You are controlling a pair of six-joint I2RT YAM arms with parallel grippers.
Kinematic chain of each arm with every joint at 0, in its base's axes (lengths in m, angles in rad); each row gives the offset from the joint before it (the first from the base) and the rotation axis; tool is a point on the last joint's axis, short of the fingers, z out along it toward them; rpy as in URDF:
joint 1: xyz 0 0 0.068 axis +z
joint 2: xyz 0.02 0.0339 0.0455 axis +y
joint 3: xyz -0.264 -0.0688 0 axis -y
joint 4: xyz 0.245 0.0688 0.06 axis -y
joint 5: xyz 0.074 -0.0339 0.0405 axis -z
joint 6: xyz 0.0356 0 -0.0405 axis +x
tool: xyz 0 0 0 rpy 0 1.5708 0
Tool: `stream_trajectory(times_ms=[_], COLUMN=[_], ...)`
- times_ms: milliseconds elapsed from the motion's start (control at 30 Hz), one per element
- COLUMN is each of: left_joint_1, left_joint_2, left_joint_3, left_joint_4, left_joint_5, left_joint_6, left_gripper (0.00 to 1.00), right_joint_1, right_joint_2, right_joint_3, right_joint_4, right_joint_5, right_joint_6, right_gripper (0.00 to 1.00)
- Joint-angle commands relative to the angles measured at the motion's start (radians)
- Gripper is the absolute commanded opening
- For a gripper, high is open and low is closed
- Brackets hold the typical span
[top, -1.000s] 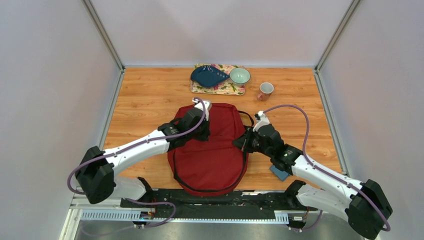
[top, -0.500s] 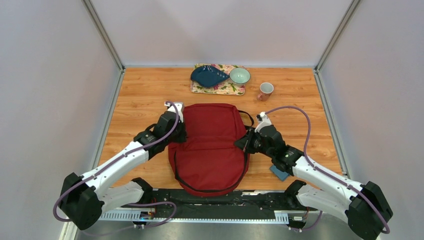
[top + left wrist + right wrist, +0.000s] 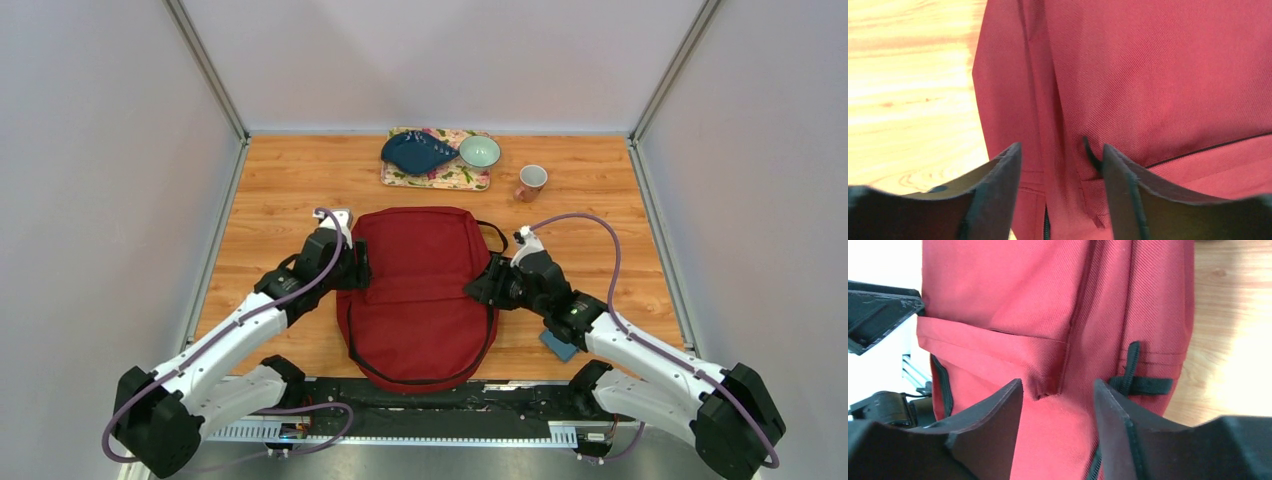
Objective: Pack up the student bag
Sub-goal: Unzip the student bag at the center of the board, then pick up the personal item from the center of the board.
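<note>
You are looking down on a wooden table (image 3: 280, 180) where the student bag (image 3: 420, 290) is lying flat at the centre, its lower end reaching the table's 6 o'clock edge and its black top loop sticking out toward 2 o'clock. Your left gripper (image 3: 355, 270) is sitting at the bag's 9 o'clock side. Its jaws are standing apart, and in the wrist view they are straddling a red side seam and a short black tab without clamping either. Your right gripper (image 3: 480, 288) is sitting opposite at the bag's 3 o'clock side. Its jaws are also spread, framing the corner of the front pocket beside a black strap loop. At 12 o'clock from the bag a floral tray (image 3: 450, 178) is carrying a dark blue dish (image 3: 418, 152) and a pale green bowl (image 3: 480, 152). A pink mug (image 3: 531, 182) is standing at 1 o'clock. A small blue item (image 3: 556, 346) is peeking out from under your right arm at 4 o'clock.
</note>
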Motion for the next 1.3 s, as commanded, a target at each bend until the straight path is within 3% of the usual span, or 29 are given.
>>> stream_trajectory(times_ms=[0, 133, 267, 567, 733, 900, 1100, 1267], left_joint_1=[0.007, 0.008, 0.008, 0.008, 0.008, 0.008, 0.008, 0.008], left_joint_2=[-0.043, -0.074, -0.107, -0.164, -0.154, -0.135, -0.117, -0.117], left_joint_3=[0.014, 0.036, 0.047, 0.091, 0.140, 0.156, 0.156, 0.148], left_joint_4=[-0.017, -0.055, -0.081, -0.107, -0.110, -0.078, -0.053, -0.049], left_joint_5=[-0.034, -0.067, -0.107, -0.123, -0.083, 0.012, 0.071, 0.095], left_joint_6=[-0.003, -0.005, -0.015, -0.026, -0.029, -0.051, -0.057, -0.065], left_gripper=[0.73, 0.82, 0.88, 0.90, 0.90, 0.90, 0.91, 0.91], right_joint_1=[-0.012, -0.040, -0.107, -0.280, -0.307, -0.311, -0.379, -0.448], right_joint_2=[-0.044, -0.104, -0.176, -0.265, -0.281, -0.279, -0.232, -0.157], right_joint_3=[0.051, 0.076, 0.081, 0.113, 0.183, 0.205, 0.170, 0.128], right_joint_4=[-0.068, -0.154, -0.228, -0.476, -0.758, -0.959, -1.044, -0.975], right_joint_5=[0.053, 0.116, 0.166, 0.287, 0.575, 0.752, 0.736, 0.696], right_joint_6=[-0.031, -0.061, -0.068, -0.036, 0.160, 0.368, 0.509, 0.450], right_gripper=[0.63, 0.73, 0.75, 0.79, 0.89, 0.93, 0.95, 0.95])
